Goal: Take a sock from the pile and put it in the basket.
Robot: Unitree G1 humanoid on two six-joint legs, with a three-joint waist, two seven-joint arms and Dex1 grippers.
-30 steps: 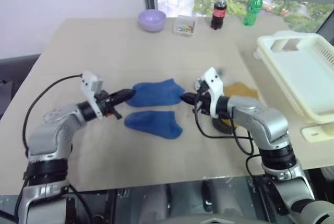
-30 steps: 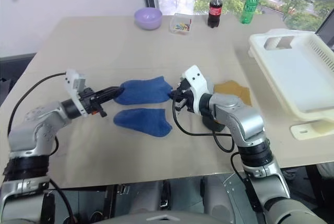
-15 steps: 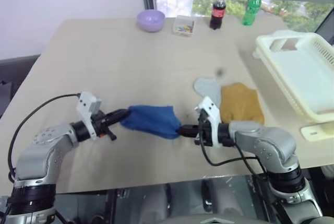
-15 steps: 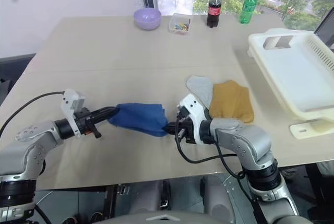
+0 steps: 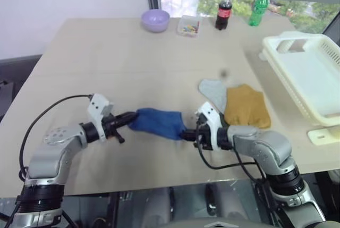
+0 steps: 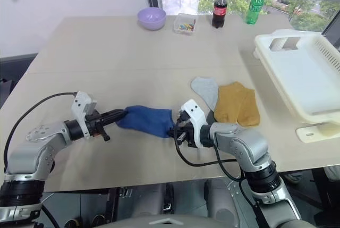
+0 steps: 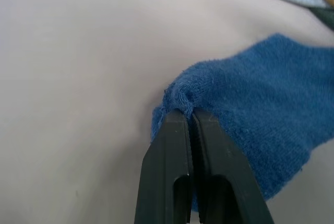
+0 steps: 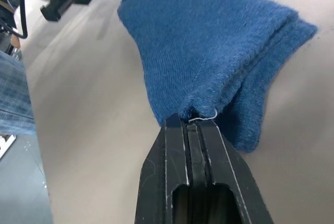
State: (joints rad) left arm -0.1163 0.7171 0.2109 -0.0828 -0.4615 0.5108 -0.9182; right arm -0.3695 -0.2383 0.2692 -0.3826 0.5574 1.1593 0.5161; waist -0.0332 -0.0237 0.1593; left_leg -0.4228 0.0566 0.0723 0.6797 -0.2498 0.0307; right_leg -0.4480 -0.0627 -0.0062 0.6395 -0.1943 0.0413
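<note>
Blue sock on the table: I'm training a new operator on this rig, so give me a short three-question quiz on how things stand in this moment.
1. True or false: both grippers are shut on the blue sock.
2. Which lies nearest the white basket?
A. the grey sock
B. the mustard sock
C. the lilac bowl
3. Fill in: the left gripper and the right gripper hold the blue sock at ____ ends.

Key: 1 true. 2 B. 3 opposite.
</note>
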